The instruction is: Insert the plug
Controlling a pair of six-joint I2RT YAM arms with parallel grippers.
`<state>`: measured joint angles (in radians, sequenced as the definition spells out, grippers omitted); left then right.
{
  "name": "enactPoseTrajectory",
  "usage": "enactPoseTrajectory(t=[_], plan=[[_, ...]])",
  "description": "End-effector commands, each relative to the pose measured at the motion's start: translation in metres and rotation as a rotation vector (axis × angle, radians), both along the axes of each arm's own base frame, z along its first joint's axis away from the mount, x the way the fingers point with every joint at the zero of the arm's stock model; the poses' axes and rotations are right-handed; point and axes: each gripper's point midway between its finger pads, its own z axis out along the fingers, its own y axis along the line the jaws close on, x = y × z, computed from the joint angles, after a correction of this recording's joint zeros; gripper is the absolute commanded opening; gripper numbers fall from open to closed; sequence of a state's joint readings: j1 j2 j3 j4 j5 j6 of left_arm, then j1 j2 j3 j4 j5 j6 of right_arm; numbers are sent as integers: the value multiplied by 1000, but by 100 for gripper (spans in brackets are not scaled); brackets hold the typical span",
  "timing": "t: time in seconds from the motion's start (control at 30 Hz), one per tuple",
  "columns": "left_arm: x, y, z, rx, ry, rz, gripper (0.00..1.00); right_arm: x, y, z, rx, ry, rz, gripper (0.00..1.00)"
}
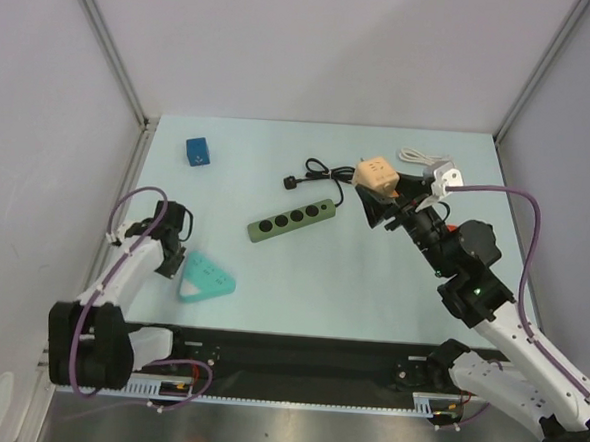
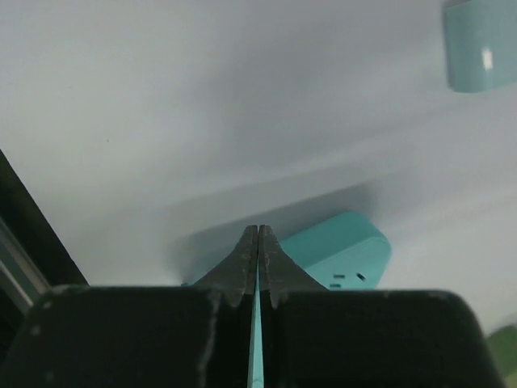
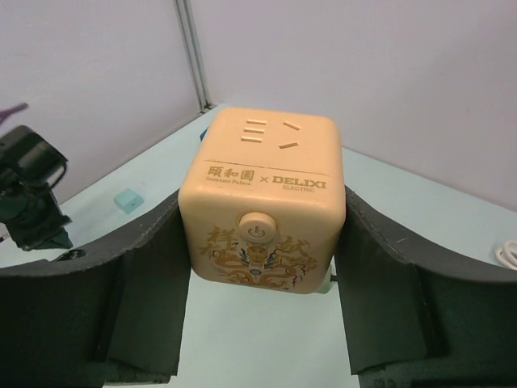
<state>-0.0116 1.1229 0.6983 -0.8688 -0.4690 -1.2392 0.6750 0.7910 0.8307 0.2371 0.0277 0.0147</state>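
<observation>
My right gripper [image 1: 381,193] is shut on a beige cube socket [image 1: 376,172] with a power button and a dragon print. In the right wrist view both fingers [image 3: 153,267] press the cube's [image 3: 266,137] sides. A dark green power strip [image 1: 292,219] lies at mid-table. Its black cord loops back to a black plug [image 1: 294,184] lying on the table. My left gripper [image 1: 175,267] is shut and empty, just beside a teal triangular socket [image 1: 207,279]. In the left wrist view the closed tips [image 2: 258,234] sit in front of that teal socket [image 2: 343,250].
A blue cube [image 1: 198,152] stands at the back left. A coiled white cable [image 1: 431,165] lies at the back right, behind my right gripper. Grey walls and metal posts enclose the table on three sides.
</observation>
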Motion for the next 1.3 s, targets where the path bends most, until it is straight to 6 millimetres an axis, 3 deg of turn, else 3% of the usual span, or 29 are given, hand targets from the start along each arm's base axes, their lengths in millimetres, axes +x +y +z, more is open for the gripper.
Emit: enactPoseTrajectory(t=[0.0,0.07,0.13,0.33,0.5,0.53,0.57,0.67,0.7,0.73,0.8,0.83,0.9,0.93,0.97,1.03,1.1,1.27], plan=[[12,2,-14,12,60,-40,0,-9,-2,17,11,-39,16,0],[19,-5,-26,-20,94,-97,0,-10,1,13,-41,-40,33,0],[42,-14,-28,-18,45,-200,0,-8,4,7,-73,-25,44,0],[80,-52,-18,-49,-49,-416,0,-8,10,-4,-105,7,69,0],[72,-109,-32,-153,-48,-568,0,-3,22,-18,-164,58,110,0],[61,-126,-39,-192,-41,-620,0,-3,25,-27,-198,83,123,0],[63,-144,-36,-236,-94,-670,0,-4,30,-34,-223,106,150,0],[78,-164,-21,-287,-205,-726,0,-10,40,-44,-254,124,218,0],[82,-164,-16,-274,-216,-755,0,-11,47,-48,-275,132,253,0],[99,-160,4,-224,-257,-759,0,-19,56,-56,-303,153,327,0],[103,-130,17,-115,-183,-722,0,-25,70,-67,-356,178,408,0],[121,-120,45,-77,-219,-693,1,-24,81,-77,-395,223,451,0],[116,-90,54,-52,-131,-631,0,-31,102,-87,-468,223,515,0],[123,-64,69,-49,-146,-549,0,-28,117,-102,-520,267,551,0],[115,-52,70,-65,-117,-515,0,-30,127,-104,-544,274,580,0],[110,-23,74,-75,-135,-427,0,-37,146,-128,-633,336,654,0],[106,-13,84,-88,-189,-403,2,-35,174,-143,-712,351,719,0],[92,-15,71,-210,-250,-369,5,-42,214,-174,-871,396,861,0]])
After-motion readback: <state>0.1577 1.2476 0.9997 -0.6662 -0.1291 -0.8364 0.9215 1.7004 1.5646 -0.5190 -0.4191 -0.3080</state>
